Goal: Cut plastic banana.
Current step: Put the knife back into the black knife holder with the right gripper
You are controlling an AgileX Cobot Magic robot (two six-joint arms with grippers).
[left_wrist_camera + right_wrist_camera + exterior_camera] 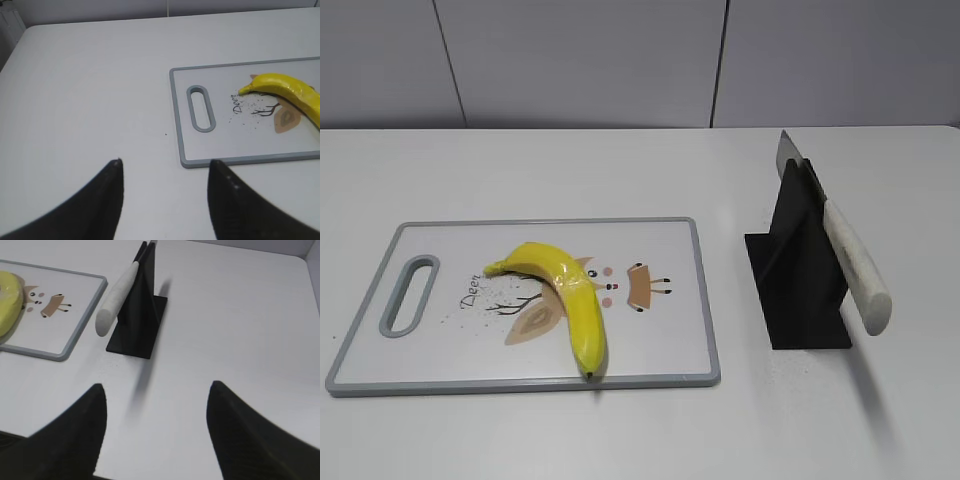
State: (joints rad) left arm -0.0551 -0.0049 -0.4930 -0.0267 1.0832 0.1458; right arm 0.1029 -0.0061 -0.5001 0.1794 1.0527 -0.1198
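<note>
Both tools wide open and empty; the banana lies on the board, untouched.

Nearest you, the left tool (pixel 165 200) hangs over bare desk (pixel 90 90) with its jaws spread wide and nothing between them, just short of the board's (pixel 178 120) handle end. Your right tool (pixel 155 435) is likewise spread wide and empty, above open desk in front of the black stand (pixel 142 315). Further out, the banana (pixel 563 300) lies flat on the board near its middle, its dark tip touching the near rim and its stem end pointing towards the handle slot (pixel 410 293). To the right, well apart from the board, the knife (pixel 840 240) sits in the stand, its white handle sloping towards you and its blade poking up behind.
</note>
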